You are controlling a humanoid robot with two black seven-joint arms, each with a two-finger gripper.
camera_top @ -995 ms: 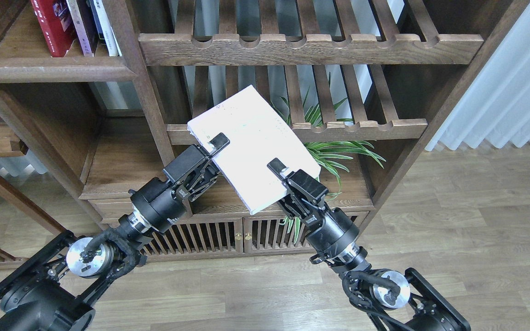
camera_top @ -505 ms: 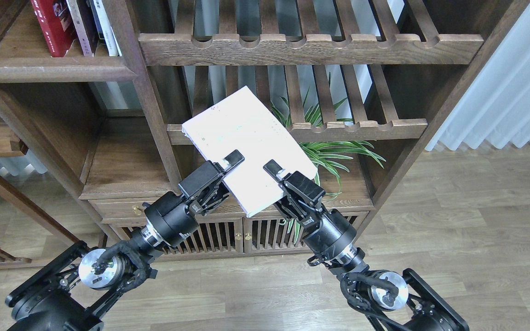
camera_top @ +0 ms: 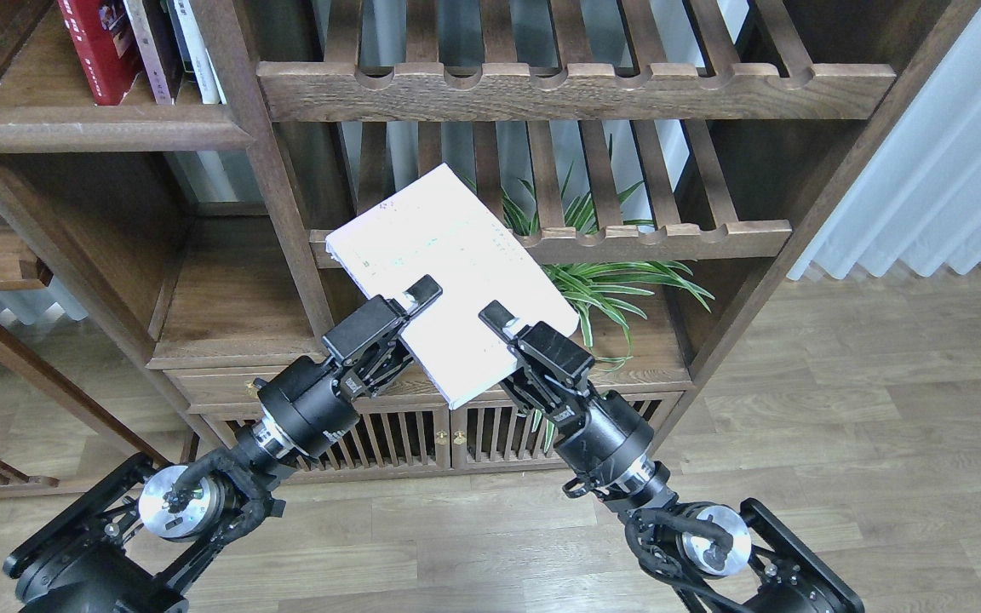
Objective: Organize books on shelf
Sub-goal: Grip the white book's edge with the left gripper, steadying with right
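Note:
I hold the thick white-lavender book [camera_top: 444, 255] flat and tilted in front of the slatted racks, with both grippers clamped on its near edge. My left gripper [camera_top: 416, 300] has its upper finger on the cover, and so does my right gripper [camera_top: 497, 320]; the lower fingers are hidden under the book. The bright red book [camera_top: 97, 42] and the dark maroon book [camera_top: 150, 47] stand upright on the solid dark-brown shelf [camera_top: 99, 132] at the top left, well up and left of my left gripper.
A wooden upright post [camera_top: 265, 170] separates the shelf bay from the slatted racks [camera_top: 576, 89]. A green plant [camera_top: 618, 281] sits behind the book. Other upright books [camera_top: 197, 51] stand beside the maroon one. A lower cabinet [camera_top: 422, 434] is below.
The left gripper moved slightly along the book's near edge. The book and both grippers then drifted slightly left.

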